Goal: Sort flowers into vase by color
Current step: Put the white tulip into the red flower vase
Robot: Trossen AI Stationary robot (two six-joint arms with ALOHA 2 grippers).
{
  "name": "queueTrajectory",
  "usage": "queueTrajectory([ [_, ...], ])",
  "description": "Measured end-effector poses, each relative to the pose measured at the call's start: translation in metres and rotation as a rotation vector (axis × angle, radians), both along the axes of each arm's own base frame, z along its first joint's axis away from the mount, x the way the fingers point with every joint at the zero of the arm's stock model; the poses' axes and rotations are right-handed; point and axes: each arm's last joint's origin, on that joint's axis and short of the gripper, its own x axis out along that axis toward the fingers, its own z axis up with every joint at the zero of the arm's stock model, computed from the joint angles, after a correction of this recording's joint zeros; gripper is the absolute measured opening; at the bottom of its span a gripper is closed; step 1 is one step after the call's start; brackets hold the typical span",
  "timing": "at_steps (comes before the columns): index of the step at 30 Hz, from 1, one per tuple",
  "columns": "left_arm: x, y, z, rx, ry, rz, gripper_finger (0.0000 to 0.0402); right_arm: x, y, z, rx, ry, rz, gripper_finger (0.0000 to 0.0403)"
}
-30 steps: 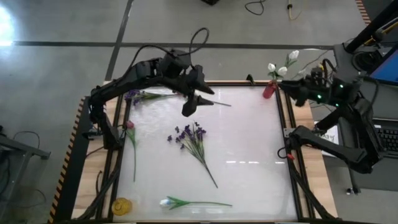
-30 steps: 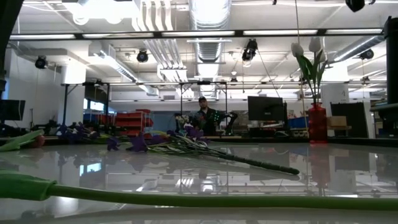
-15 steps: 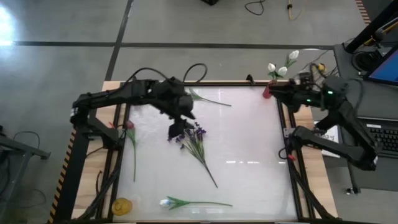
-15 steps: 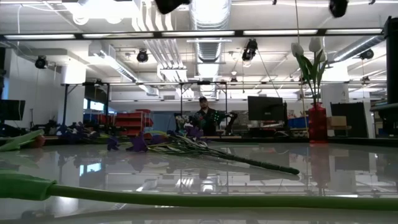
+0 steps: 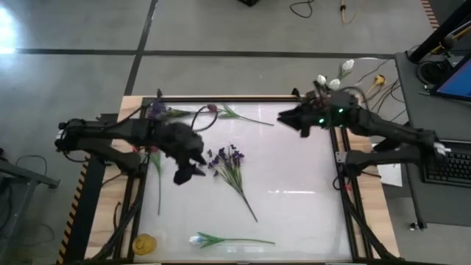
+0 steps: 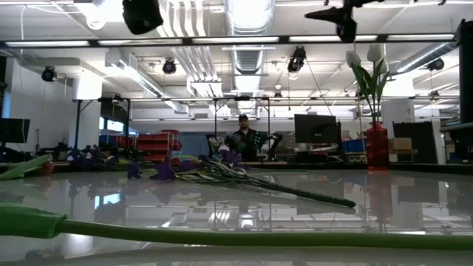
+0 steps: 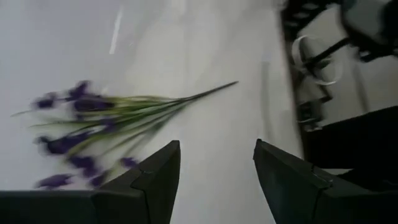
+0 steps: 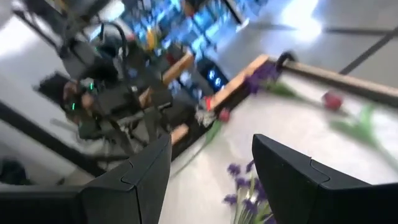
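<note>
At the near edge of the white table (image 5: 294,213) lies a white tulip (image 5: 197,239), its long green stem stretching along the edge toward the right. In the low view this stem (image 6: 222,235) crosses the whole front of the picture. Just beside the tulip, on the wooden corner at the left, there is a small yellow object (image 5: 143,243) which I cannot identify.

In the middle of the table lies the purple spray (image 5: 227,162), blossoms toward the left arm and the stem pointing to the near right. The left gripper (image 5: 184,174) hangs above the table just beside these blossoms, on their left. Its fingers (image 7: 155,180) stand apart with nothing between them; the purple spray (image 7: 99,124) is seen beyond them, not touched.

Along the left side lies a pink-red bud (image 5: 154,149) with its stem running toward the near edge. At the far left corner is another purple flower (image 5: 157,110), and next to it another pink-red bud (image 5: 212,109) with a leafy stem along the far edge.

The right gripper (image 5: 283,118) is high over the far right part of the table, fingers (image 8: 140,174) parted and empty. Behind it, at the far right corner, a red vase (image 6: 377,146) holds white tulips (image 5: 335,77)
</note>
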Motion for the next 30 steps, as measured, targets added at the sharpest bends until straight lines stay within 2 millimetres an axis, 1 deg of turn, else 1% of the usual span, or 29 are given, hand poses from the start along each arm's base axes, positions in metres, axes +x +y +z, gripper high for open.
queueTrajectory([
  [3, -0.006, -0.016, -0.004, -0.018, -0.05, 0.005, 0.0194, 0.025, 0.018, 0.004, -0.006, 0.022, 0.054, 0.0216],
  [7, -0.014, -0.034, -0.007, -0.016, -0.072, 0.021, 0.0194, 0.059, 0.049, 0.004, -0.02, 0.072, 0.11, 0.0216],
  [11, -0.019, -0.051, -0.004, 0.005, -0.091, 0.021, 0.0194, 0.088, 0.085, 0.008, -0.038, 0.094, 0.182, 0.0216],
  [15, -0.02, -0.067, 0.002, 0.005, -0.17, -0.003, 0.0194, 0.116, 0.12, 0.004, -0.05, 0.13, 0.268, 0.0216],
  [18, -0.019, -0.078, 0.007, -0.029, -0.233, -0.023, 0.0194, 0.137, 0.146, -0.001, -0.06, 0.155, 0.316, 0.0216],
  [21, -0.02, -0.085, 0.01, -0.062, -0.263, -0.038, 0.0194, 0.157, 0.173, -0.01, -0.07, 0.18, 0.367, 0.0216],
  [27, -0.028, -0.091, 0.011, -0.131, -0.216, -0.015, 0.0194, 0.196, 0.231, -0.037, -0.106, 0.239, 0.478, 0.0216],
  [30, -0.031, -0.095, 0.009, -0.181, -0.177, 0.007, 0.0194, 0.207, 0.256, -0.051, -0.149, 0.303, 0.532, 0.0216],
])
